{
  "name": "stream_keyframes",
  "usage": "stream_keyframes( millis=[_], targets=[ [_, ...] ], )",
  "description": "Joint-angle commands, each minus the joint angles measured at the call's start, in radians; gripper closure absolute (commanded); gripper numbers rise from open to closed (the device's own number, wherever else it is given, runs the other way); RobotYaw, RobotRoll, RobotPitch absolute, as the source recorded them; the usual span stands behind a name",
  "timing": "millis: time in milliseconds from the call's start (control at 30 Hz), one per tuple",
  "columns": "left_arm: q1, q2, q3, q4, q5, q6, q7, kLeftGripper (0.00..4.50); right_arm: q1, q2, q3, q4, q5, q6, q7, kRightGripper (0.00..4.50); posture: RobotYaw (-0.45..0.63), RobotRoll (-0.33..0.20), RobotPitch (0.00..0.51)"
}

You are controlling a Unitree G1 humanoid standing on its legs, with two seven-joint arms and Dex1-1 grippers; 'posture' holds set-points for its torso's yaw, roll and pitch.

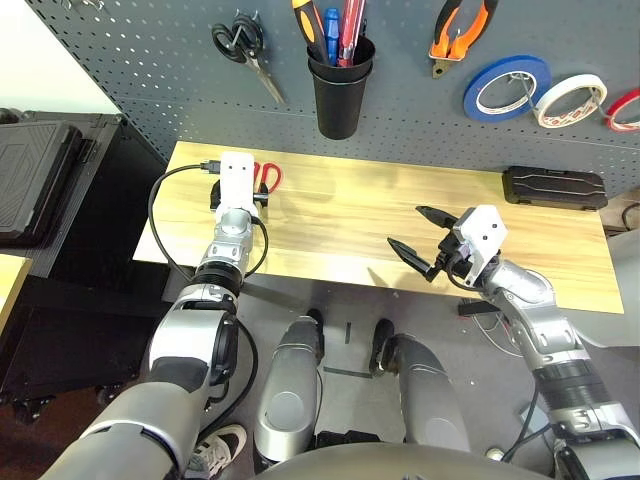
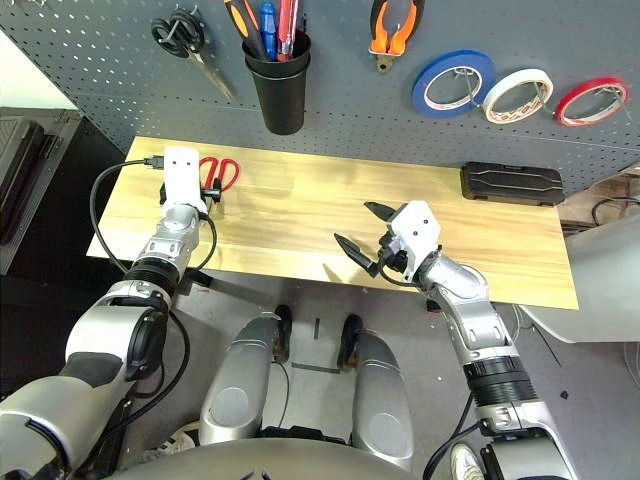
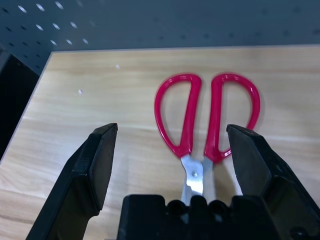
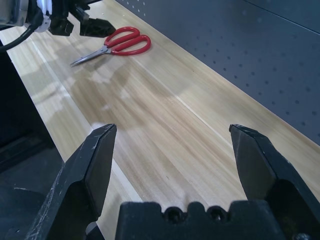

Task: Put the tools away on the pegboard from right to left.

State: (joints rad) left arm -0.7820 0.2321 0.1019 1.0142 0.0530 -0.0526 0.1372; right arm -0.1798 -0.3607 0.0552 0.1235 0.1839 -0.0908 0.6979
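The red-handled scissors (image 1: 268, 176) lie flat on the wooden table (image 1: 340, 230) at its far left, near the pegboard (image 1: 150, 80). My left gripper (image 3: 172, 131) is open and hovers over them; in the left wrist view the red handles (image 3: 188, 120) lie between its fingers, closer to one of them. My right gripper (image 1: 406, 227) is open and holds nothing, above the table's front edge, right of centre. On the pegboard hang the orange-and-black pliers (image 1: 460, 30) and the cream-white tape roll (image 1: 545, 100). The orange-and-black screwdriver (image 1: 305, 20) stands in the black cup (image 1: 340, 95).
Black-handled scissors (image 1: 240, 40), a blue tape roll (image 1: 470, 98) and a red tape roll (image 1: 622, 112) also hang on the pegboard. A flat black case (image 1: 555, 187) lies at the table's back right. A dark cabinet with a black case (image 1: 35, 175) stands to the left.
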Motion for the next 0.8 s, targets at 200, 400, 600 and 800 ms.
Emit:
stream_keyframes(
  millis=[200, 400, 600, 800],
  targets=[
    [0.152, -0.004, 0.036, -0.238, -0.043, 0.065, -0.015, 0.03, 0.003, -0.007, -0.008, 0.029, 0.002, -0.016, 0.010, 0.00, 0.23, 0.000, 0.331],
    [0.307, -0.013, 0.055, -0.566, -0.094, 0.173, -0.068, 0.03, -0.018, -0.008, -0.010, 0.062, 0.003, -0.035, 0.019, 0.00, 0.24, 0.000, 0.329],
    [0.415, -0.008, 0.066, -0.799, -0.120, 0.286, -0.093, 0.03, -0.036, -0.004, -0.008, 0.092, 0.002, -0.055, 0.027, 0.00, 0.26, 0.000, 0.328],
    [0.444, -0.011, 0.071, -0.890, -0.124, 0.344, -0.102, 0.03, -0.051, 0.002, -0.004, 0.116, 0.002, -0.066, 0.036, 0.00, 0.28, 0.000, 0.332]
  ],
)
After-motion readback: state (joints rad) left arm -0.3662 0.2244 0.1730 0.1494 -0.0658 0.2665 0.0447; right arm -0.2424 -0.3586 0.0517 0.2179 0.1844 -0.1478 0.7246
